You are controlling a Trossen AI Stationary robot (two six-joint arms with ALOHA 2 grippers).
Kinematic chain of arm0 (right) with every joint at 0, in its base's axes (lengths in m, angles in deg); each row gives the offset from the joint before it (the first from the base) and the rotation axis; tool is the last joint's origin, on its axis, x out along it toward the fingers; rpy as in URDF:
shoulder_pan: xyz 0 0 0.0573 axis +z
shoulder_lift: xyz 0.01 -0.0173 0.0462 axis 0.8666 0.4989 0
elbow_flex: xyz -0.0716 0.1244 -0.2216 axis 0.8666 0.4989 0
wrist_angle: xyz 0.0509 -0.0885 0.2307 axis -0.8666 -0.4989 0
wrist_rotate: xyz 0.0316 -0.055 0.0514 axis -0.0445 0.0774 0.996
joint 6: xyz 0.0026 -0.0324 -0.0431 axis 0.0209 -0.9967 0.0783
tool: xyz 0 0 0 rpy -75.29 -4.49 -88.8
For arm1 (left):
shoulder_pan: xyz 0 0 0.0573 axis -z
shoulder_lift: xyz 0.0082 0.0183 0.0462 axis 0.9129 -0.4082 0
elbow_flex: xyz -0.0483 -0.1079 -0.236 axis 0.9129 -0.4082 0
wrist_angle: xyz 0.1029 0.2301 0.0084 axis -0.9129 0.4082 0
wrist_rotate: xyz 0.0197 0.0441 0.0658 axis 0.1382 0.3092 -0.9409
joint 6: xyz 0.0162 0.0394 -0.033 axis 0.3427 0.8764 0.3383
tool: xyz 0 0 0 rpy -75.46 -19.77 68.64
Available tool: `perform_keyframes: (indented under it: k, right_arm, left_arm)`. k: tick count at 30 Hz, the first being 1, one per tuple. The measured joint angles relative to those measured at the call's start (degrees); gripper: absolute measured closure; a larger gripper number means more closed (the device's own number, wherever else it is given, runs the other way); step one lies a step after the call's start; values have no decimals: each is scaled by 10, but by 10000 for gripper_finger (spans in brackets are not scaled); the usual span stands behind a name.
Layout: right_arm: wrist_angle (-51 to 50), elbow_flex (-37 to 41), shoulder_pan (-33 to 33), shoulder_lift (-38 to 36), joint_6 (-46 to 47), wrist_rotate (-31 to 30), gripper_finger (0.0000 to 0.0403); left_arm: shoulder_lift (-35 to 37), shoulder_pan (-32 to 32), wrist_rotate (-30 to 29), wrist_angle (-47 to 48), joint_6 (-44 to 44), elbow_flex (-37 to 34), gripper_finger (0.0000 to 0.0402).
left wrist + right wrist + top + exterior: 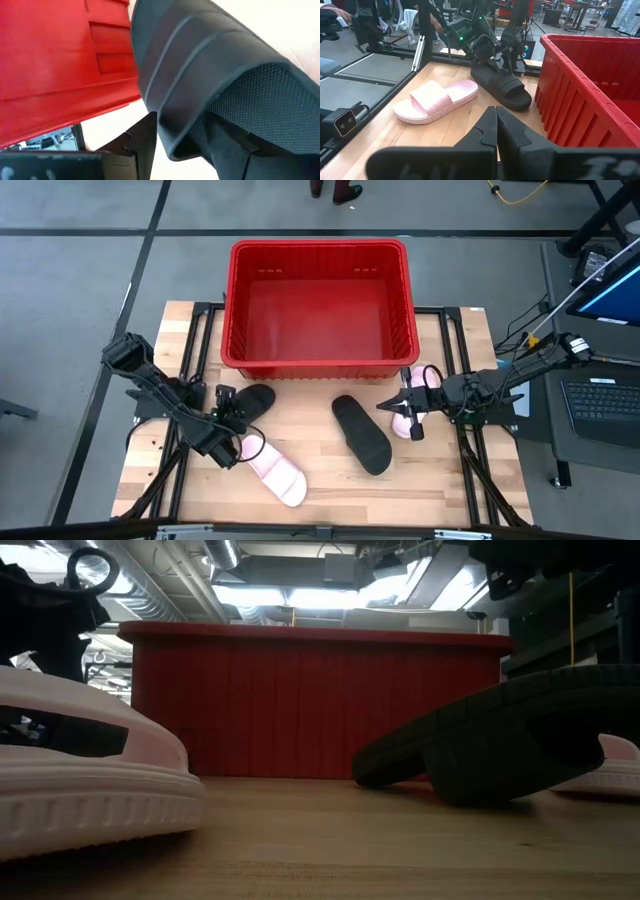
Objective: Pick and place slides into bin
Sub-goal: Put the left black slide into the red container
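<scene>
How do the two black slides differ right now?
The black slide by the left gripper lies near the bin's front wall; the middle black slide lies farther out on the table. The left gripper's open fingers are at the first; nothing touches the second. The first shows its strap; the second appears sole-up. Both are outside the bin.

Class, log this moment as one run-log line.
bin: empty | slides on table: four | left gripper: open at black slide | right gripper: shut, idle
</scene>
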Motion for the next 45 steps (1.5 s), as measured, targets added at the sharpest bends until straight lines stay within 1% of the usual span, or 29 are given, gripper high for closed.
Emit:
perform_keyframes:
  k: [5, 8, 10, 13, 16, 18, 22, 28, 32, 36, 39, 45]
  right_arm:
    - [0, 0, 0, 0, 0, 0, 399]
    - [0, 0, 0, 0, 0, 0, 399]
    - [0, 0, 0, 0, 0, 0, 399]
    - [0, 0, 0, 0, -1, 0, 399]
    - [0, 0, 0, 0, -1, 0, 399]
    - [0, 0, 0, 0, -1, 0, 399]
    - [0, 0, 0, 0, -1, 0, 399]
    - [0, 0, 0, 0, -3, 0, 399]
    - [0, 0, 0, 0, -3, 0, 399]
    - [0, 0, 0, 0, -3, 0, 399]
    - [0, 0, 0, 0, -3, 0, 399]
    - [0, 0, 0, 0, -4, 0, 399]
  left_arm:
    - [0, 0, -8, -13, 0, 0, 249]
    - [0, 0, -27, -13, 0, 0, 266]
    - [0, 0, -37, -14, 0, 0, 286]
    - [0, 0, -35, -19, 10, 0, 325]
    - [0, 0, -11, -33, 22, 0, 374]
    - [1, 0, -1, -41, 14, 1, 389]
    - [1, 8, -1, -40, 11, 13, 393]
    - [1, 26, -14, -37, 55, 44, 395]
    - [0, 35, -15, 5, 58, 65, 396]
    - [0, 39, -34, 56, 53, 82, 396]
    - [0, 39, -36, 90, 51, 97, 396]
    - [0, 39, -37, 125, 55, 148, 396]
